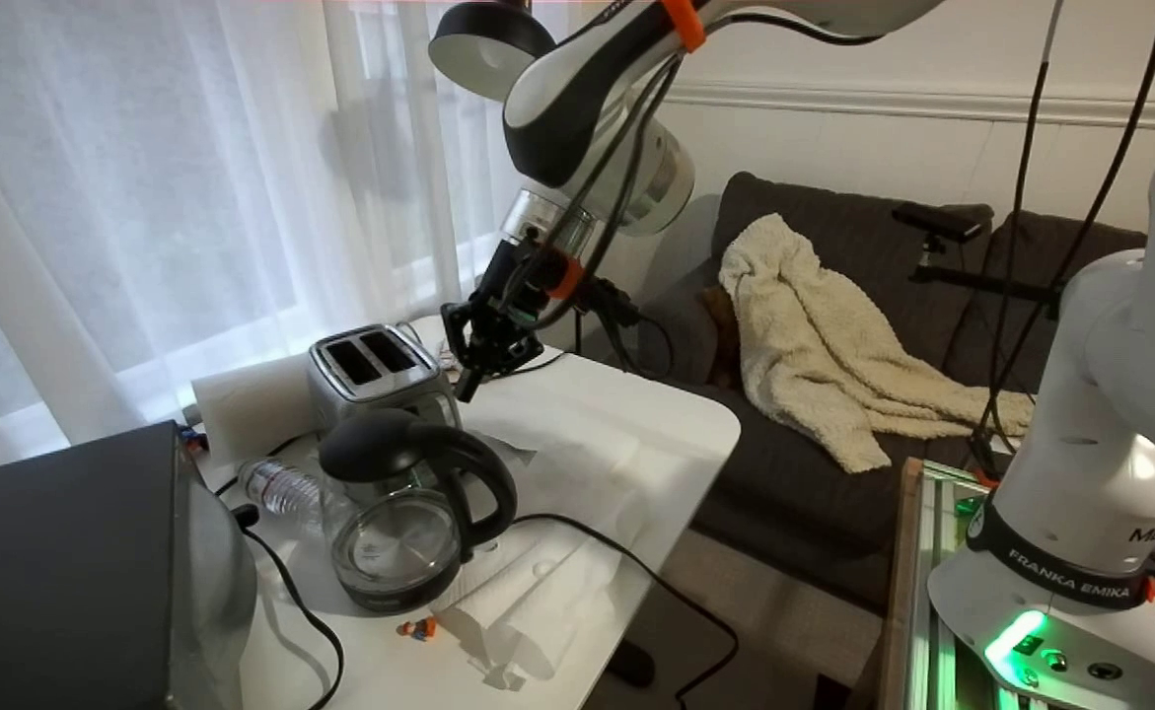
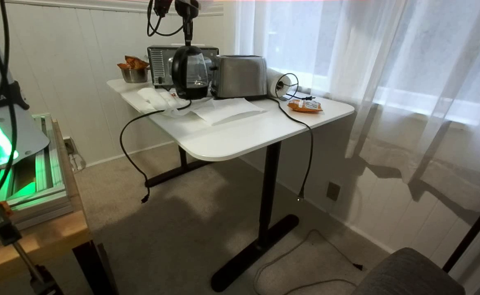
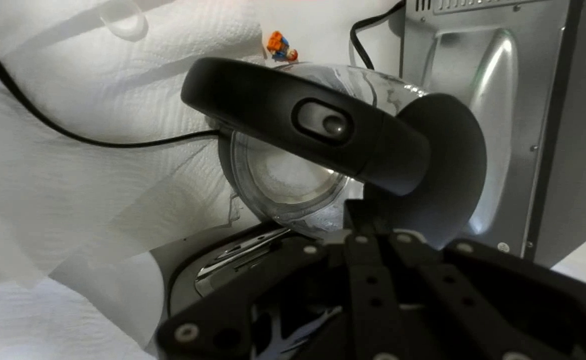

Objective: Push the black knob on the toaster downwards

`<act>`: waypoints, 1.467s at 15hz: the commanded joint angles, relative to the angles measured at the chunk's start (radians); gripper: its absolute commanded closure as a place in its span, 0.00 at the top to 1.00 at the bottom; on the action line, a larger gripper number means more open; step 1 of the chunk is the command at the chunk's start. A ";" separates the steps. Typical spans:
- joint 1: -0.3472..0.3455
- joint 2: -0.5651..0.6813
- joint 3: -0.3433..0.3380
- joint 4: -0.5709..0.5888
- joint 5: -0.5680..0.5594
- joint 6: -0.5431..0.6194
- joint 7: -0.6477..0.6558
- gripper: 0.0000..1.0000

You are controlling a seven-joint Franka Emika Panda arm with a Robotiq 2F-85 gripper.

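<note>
In an exterior view, the toaster [image 1: 382, 390] stands on the table [image 1: 661, 419] just beside the glass jug [image 1: 396, 540]. In an exterior view, a white roll [image 2: 273, 84] lies next to it. In the wrist view, the jaws, clenched together, partly hide the toaster.

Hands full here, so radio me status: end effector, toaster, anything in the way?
End effector shut, holding nothing. Toaster upright on the table. Glass jug close beside it, possibly crowding the approach.
</note>
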 commanded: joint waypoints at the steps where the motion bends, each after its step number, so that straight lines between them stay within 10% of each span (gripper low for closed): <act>1: -0.015 0.075 -0.004 0.055 0.148 0.006 -0.132 0.00; 22: -0.030 0.331 0.023 0.238 0.572 0.142 -0.400 0.00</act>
